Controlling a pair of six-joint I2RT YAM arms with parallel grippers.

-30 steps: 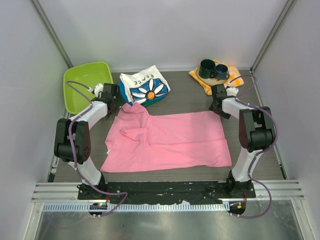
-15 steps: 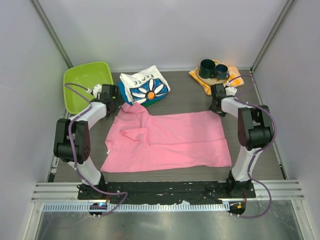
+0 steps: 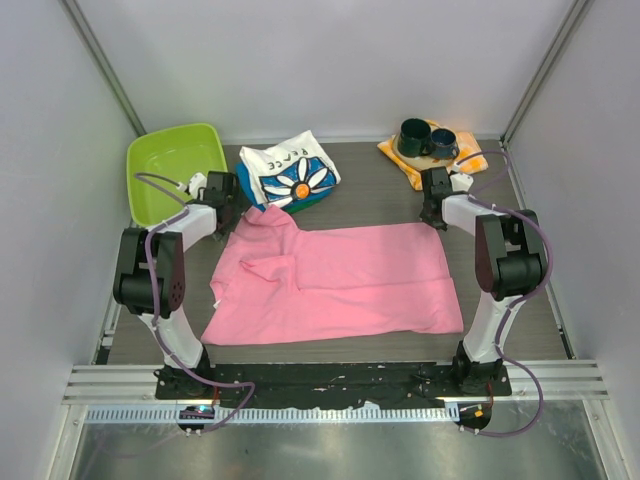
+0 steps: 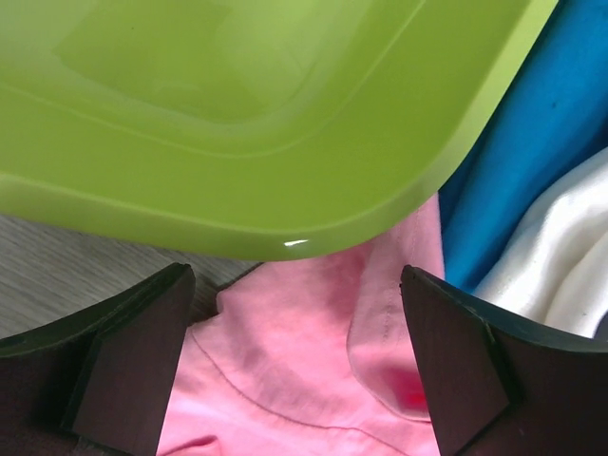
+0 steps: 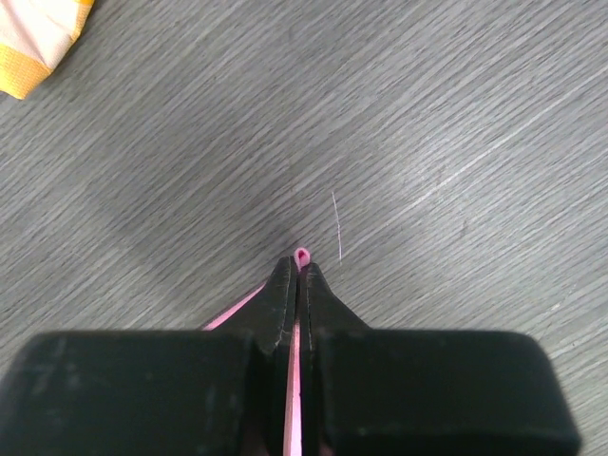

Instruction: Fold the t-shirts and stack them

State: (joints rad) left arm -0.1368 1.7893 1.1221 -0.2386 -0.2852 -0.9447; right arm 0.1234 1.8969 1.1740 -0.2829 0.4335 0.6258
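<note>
A bright pink t-shirt [image 3: 340, 280] lies spread across the middle of the table. Behind it rests a white daisy-print t-shirt [image 3: 290, 175] on folded blue cloth [image 4: 532, 161]. My left gripper [image 3: 226, 207] hangs open over the pink shirt's far left corner, by the collar [image 4: 313, 361], with a dark finger [image 4: 114, 361] on either side of the cloth. At the far right corner my right gripper [image 3: 434, 218] is shut on the pink shirt's edge; a pink fold [image 5: 301, 256] pokes out between its closed tips.
A lime green bin [image 3: 172, 170] stands at the back left, its rim [image 4: 285, 218] just above my left fingers. At the back right, two dark mugs [image 3: 428, 139] sit on an orange-and-white checked cloth [image 3: 410, 168], whose corner [image 5: 33, 47] also shows in the right wrist view.
My right gripper has closed onto the pink shirt's far right corner. The left arm's elbow has shifted slightly; its gripper stays open over the left corner.
</note>
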